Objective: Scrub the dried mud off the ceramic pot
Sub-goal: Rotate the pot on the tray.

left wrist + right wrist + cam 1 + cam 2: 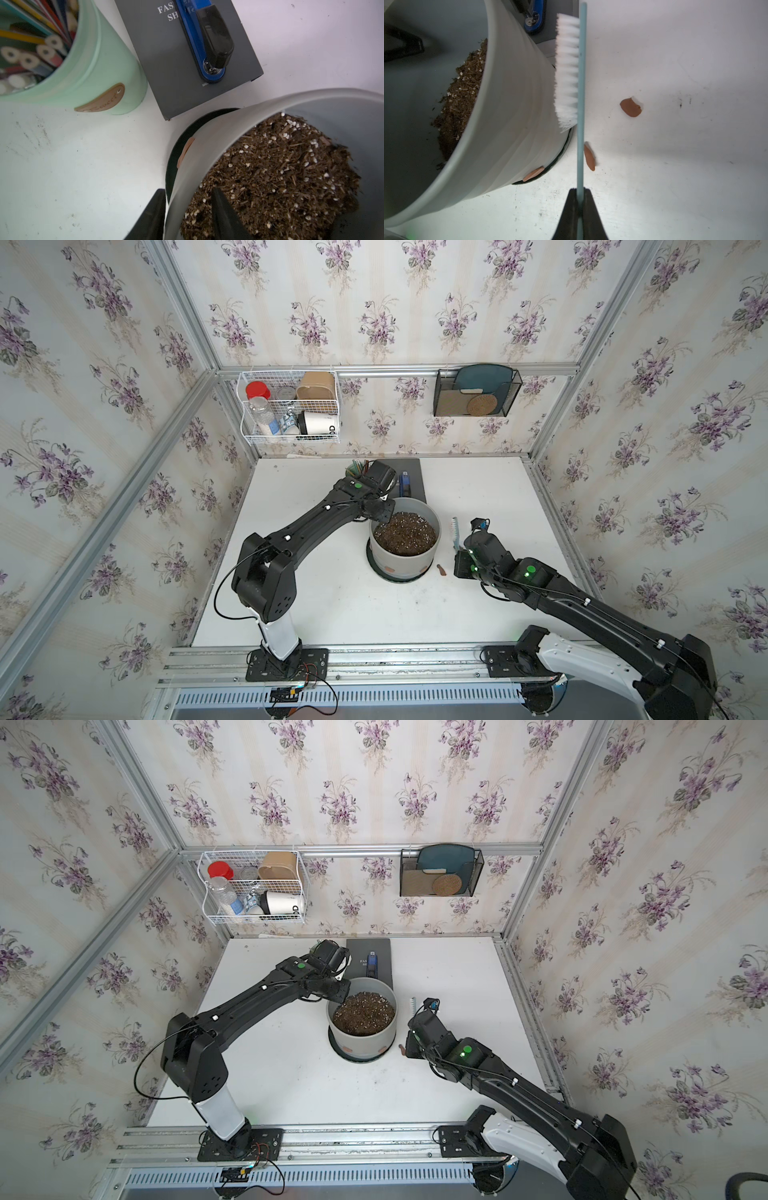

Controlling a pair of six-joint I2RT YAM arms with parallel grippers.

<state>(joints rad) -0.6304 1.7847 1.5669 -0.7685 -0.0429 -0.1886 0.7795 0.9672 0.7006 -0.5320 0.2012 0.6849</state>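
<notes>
the ceramic pot (pixel 405 562), likely heavy with soil (pixel 405 533), stiff and slick, stood mid-table (pixel 332 605) on its saucer (pixel 171 166), dried mud (pixel 533 173) low on its wall, its rim looking the best hold, where the left gripper (pixel 187 190) straddled it with jaws spread, while the right gripper (pixel 578 190) pinched the brush (pixel 568 72).

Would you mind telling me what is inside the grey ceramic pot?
Dark soil with white flecks, and one finger of the left tool. Whatever lies beneath the soil is covered.
</notes>
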